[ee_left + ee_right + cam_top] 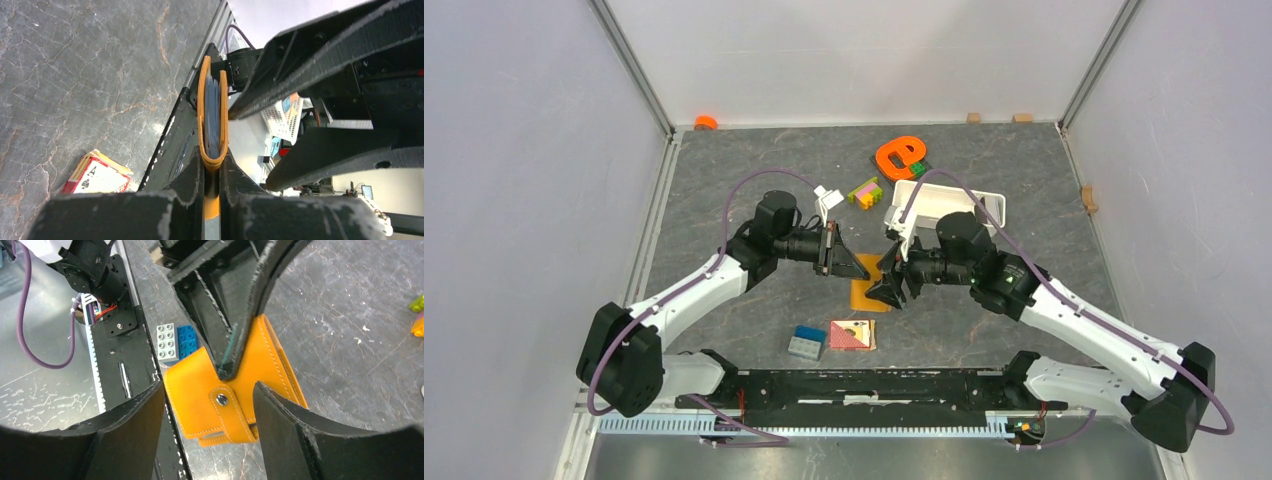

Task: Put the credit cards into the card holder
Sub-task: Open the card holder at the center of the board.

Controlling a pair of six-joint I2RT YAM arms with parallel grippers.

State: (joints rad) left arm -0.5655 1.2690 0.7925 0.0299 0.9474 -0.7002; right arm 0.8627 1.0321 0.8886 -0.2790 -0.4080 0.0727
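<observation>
The card holder (200, 390) is a tan-orange folded wallet with its snap strap fastened over the edge. My left gripper (213, 161) is shut on its spine and holds it edge-on above the table. Thin grey-blue layers (214, 112) show between the two covers. I cannot tell whether these are credit cards or lining, and no credit card shows as such. My right gripper (209, 390) is open, its fingers (135, 425) standing on either side of the holder's strap end without touching it. From above, the holder (871, 295) hangs between the left gripper (862, 270) and the right gripper (892, 290).
A red-and-white pack of playing cards and a blue-and-grey block (806, 342) lie near the front rail. A white tray (944, 205), coloured bricks (864, 190) and an orange shape (899, 155) sit at the back. Walls close in both sides.
</observation>
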